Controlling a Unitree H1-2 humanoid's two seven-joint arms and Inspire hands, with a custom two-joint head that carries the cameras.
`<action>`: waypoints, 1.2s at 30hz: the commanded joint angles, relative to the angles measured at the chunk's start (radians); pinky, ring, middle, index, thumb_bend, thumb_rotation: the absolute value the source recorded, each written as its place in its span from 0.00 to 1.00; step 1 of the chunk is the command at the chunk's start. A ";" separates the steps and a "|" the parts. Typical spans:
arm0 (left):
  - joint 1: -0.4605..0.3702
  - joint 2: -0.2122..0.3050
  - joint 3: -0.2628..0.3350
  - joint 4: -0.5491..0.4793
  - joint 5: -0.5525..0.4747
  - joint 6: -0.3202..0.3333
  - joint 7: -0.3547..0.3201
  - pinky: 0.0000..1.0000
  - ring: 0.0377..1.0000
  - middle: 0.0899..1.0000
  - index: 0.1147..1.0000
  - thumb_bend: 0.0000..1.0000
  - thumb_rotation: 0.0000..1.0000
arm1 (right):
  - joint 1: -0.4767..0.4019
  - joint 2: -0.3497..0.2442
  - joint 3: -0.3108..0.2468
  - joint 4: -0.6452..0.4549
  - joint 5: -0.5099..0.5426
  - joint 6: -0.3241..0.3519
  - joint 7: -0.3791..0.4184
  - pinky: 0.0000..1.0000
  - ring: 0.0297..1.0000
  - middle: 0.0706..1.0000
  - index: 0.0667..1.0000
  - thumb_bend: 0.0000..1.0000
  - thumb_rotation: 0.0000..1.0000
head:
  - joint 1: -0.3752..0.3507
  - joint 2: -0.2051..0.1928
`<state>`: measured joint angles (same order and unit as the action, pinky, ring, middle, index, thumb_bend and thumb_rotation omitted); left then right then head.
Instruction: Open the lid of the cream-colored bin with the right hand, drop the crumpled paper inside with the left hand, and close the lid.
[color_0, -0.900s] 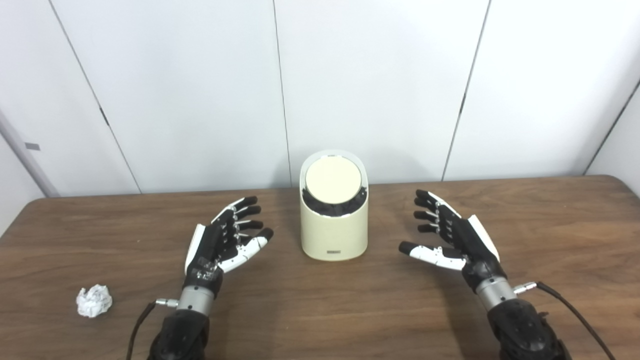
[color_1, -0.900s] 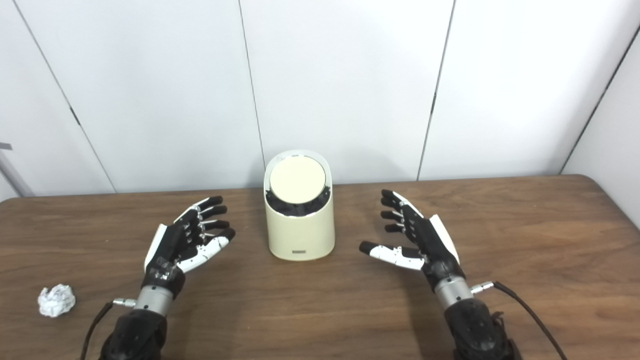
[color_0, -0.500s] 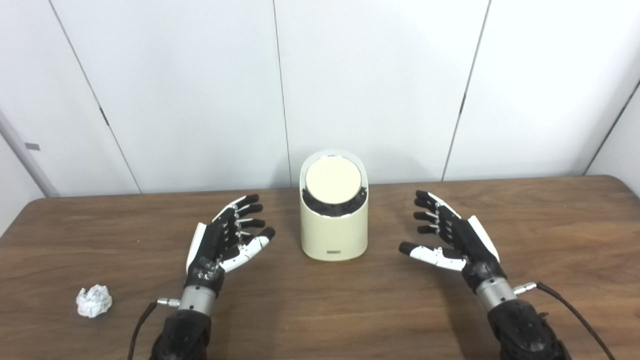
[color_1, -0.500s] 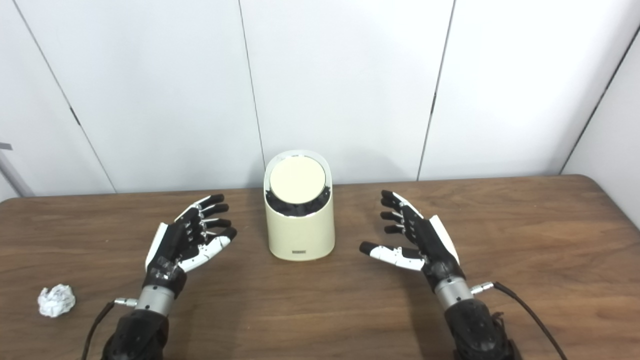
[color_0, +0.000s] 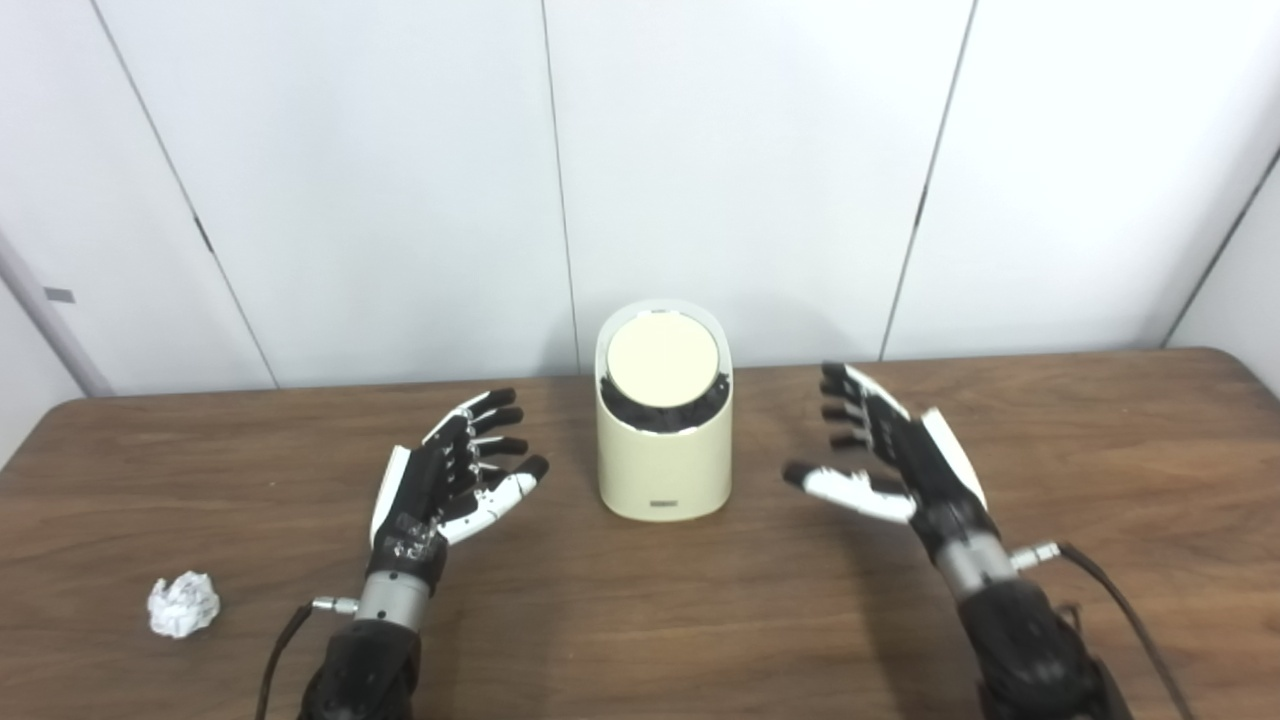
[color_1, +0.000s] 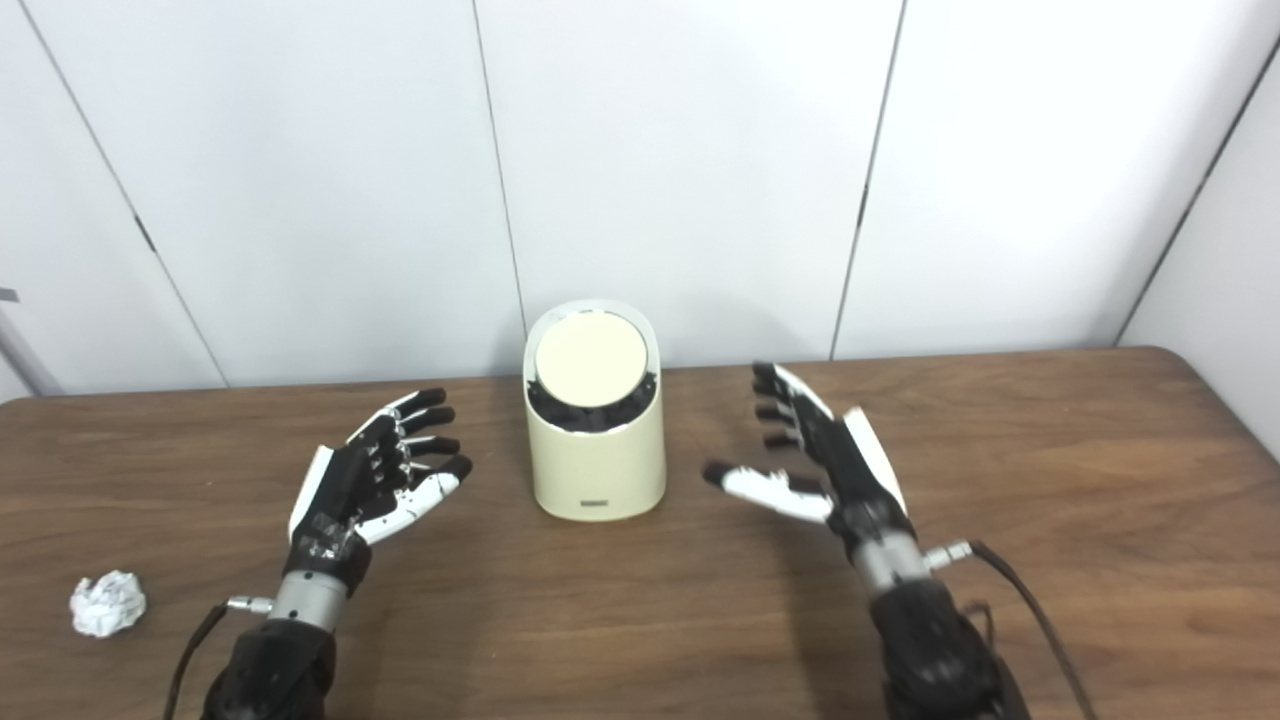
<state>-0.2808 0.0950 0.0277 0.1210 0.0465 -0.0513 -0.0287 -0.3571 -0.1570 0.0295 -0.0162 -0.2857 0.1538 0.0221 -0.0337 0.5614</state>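
I see the cream-colored bin (color_0: 663, 440) upright at the bench's (color_0: 640, 620) middle, its round lid (color_0: 662, 364) down and tilted toward me. My right robot hand (color_0: 893, 460) hovers just right of the bin, fingers spread wide, holding nothing. My left robot hand (color_0: 450, 480) sits left of the bin, also wide and empty. The crumpled paper (color_0: 183, 604) lies well apart, near the bench's left front.

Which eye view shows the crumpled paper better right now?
The left eye view: the crumpled paper lies on the table well inside the picture. The right eye view shows it whole too, but closer to the left edge.
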 joint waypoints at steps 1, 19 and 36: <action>-0.026 0.004 0.001 -0.027 0.003 -0.029 0.008 0.53 0.69 0.77 0.80 0.63 0.18 | -0.082 -0.006 0.004 -0.039 -0.017 -0.002 -0.013 0.70 0.81 0.85 0.87 0.71 0.41 | -0.001 -0.001; -0.026 0.001 -0.003 -0.018 0.010 -0.038 0.011 0.53 0.68 0.77 0.80 0.63 0.18 | -0.220 -0.018 0.055 -0.027 -0.051 0.097 0.040 0.67 0.81 0.84 0.85 0.77 0.40 | 0.000 -0.010; -0.012 -0.003 -0.009 -0.026 0.011 -0.035 0.014 0.53 0.68 0.77 0.80 0.64 0.19 | -0.320 -0.019 0.130 0.071 -0.120 0.172 0.051 0.75 0.86 0.86 0.87 0.80 0.35 | 0.005 -0.007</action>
<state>-0.2709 0.0909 0.0196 0.1233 0.0496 -0.0549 -0.0224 -0.6171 -0.1739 0.1593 0.0753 -0.3963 0.3347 0.0829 -0.0276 0.5538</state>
